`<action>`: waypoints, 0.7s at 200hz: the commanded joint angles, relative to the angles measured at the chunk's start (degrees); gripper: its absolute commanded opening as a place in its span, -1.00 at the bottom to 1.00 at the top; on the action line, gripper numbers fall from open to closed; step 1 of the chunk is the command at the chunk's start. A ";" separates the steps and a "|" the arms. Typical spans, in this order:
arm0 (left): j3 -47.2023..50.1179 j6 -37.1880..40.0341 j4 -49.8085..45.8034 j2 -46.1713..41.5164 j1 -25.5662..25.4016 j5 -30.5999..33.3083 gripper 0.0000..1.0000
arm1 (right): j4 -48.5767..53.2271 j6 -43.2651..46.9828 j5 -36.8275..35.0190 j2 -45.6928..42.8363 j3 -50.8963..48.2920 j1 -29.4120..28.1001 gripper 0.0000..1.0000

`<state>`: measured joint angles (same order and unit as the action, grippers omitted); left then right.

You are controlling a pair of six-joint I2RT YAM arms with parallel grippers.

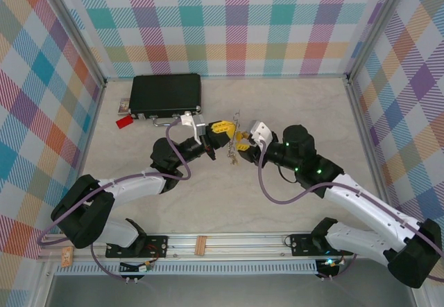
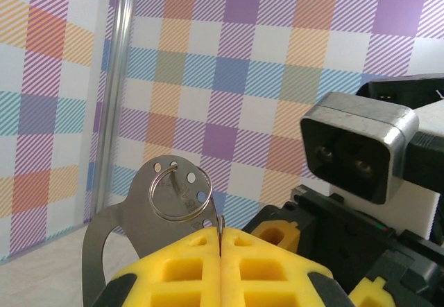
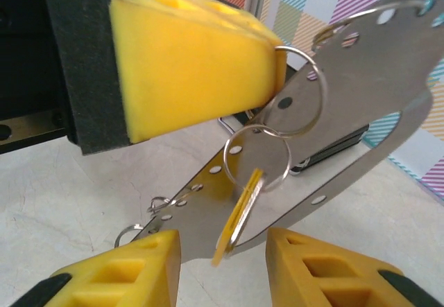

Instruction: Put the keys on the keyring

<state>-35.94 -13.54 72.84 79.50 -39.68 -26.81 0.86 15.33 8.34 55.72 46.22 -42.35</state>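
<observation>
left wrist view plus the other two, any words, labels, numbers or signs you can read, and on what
No text can be read.
metal plate: a tiny stamped mark near its top holes, too small to read.
black case and red tag: no lettering can be made out.

Count, placed against plate [image 3: 374, 92] (1 off).
Pincer: 2, left pincer [image 1: 220, 128] and right pincer [image 1: 244, 139], one on either side of plate.
Ring: 3 clear on plate, namely ring [image 3: 321, 89], ring [image 3: 227, 160] and ring [image 3: 361, 14]. 2 small loops at its low end, unsure.
Key [image 3: 239, 217]: 1, yellow, before plate.
Case [image 1: 166, 93]: 1.
Tag [image 1: 124, 121]: 1.
Case and tag both left of plate.
</observation>
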 commanded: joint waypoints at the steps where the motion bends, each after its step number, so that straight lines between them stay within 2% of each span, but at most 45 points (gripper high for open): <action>1: -0.79 1.24 4.20 -0.49 -0.25 1.06 -1.00 | -2.68 -2.74 -0.31 -2.43 -1.31 0.82 -0.24; 76: -0.44 1.15 4.11 -0.79 -0.02 1.14 -1.00 | -9.15 -16.58 16.23 -2.43 -1.31 12.67 -0.22; 140: -0.97 -0.21 4.24 -0.67 0.00 1.75 -1.00 | -19.46 -25.36 27.69 2.14 -1.56 16.10 -0.27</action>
<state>-35.94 -12.84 72.84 79.50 -39.66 -25.80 -10.96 -4.54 28.86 56.93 44.77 -26.92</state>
